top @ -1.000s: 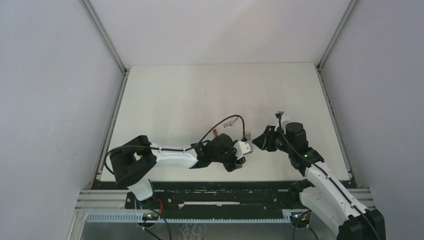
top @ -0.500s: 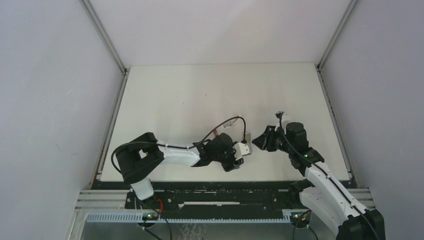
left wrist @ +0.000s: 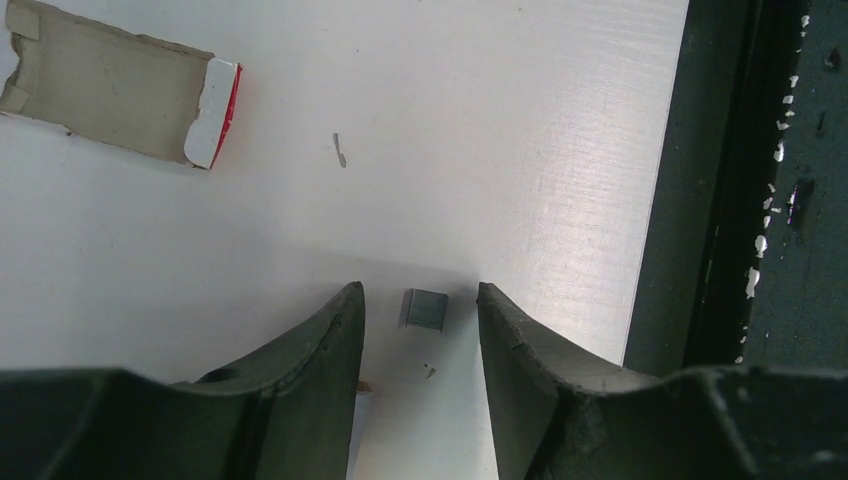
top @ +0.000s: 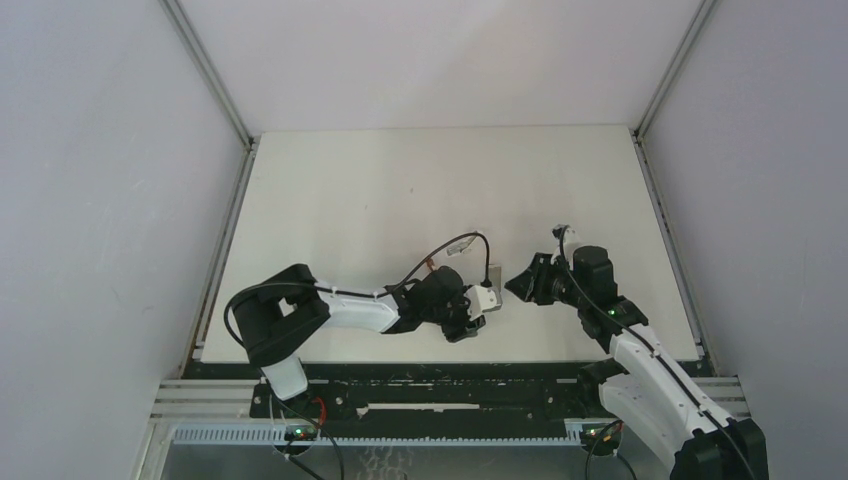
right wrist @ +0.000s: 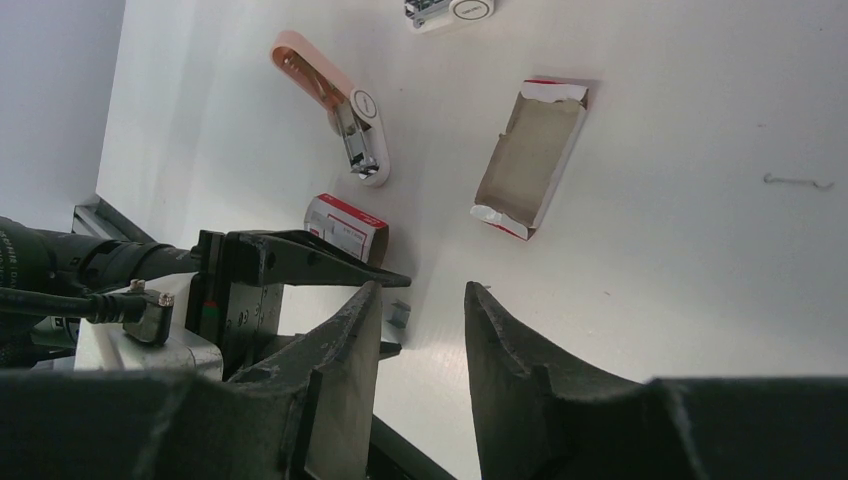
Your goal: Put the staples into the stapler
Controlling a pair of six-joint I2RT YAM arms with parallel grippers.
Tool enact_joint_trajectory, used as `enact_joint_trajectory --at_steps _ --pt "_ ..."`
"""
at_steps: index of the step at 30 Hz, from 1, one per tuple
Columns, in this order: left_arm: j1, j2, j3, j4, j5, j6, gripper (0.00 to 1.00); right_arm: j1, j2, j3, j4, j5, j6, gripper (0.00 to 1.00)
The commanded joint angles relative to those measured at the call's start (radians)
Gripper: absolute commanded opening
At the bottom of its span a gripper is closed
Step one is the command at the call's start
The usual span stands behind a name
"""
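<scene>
The staples [left wrist: 424, 308] are a small grey block lying on the white table close to its near edge. My left gripper [left wrist: 418, 295] is open and straddles the block, with a gap on either side. The same block [right wrist: 398, 313] shows in the right wrist view just past my right gripper [right wrist: 425, 290], which is open and holds nothing. The stapler [right wrist: 358, 125], white with a pink arm swung open, lies farther out on the table. In the top view the left gripper [top: 478, 315] and right gripper [top: 520, 283] face each other.
An opened cardboard box tray [left wrist: 110, 85] with a red and white end lies beyond the left gripper. A red-and-white open box sleeve [right wrist: 530, 155] lies nearby. The table's dark front rail [left wrist: 720, 200] runs close by.
The left arm has shifted slightly left and its jaws have narrowed a little around the staples. The right arm has barely moved.
</scene>
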Motion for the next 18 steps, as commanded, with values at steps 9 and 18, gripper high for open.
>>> enact_joint_trajectory --at_steps 9,18 --pt "0.005 -0.009 -0.035 -0.039 0.013 0.0 0.41 -0.021 -0.004 -0.007 0.052 -0.026 0.013 0.36" --pt "0.006 -0.051 -0.073 0.031 0.038 -0.109 0.33 -0.024 0.003 -0.01 0.062 -0.038 0.02 0.36"
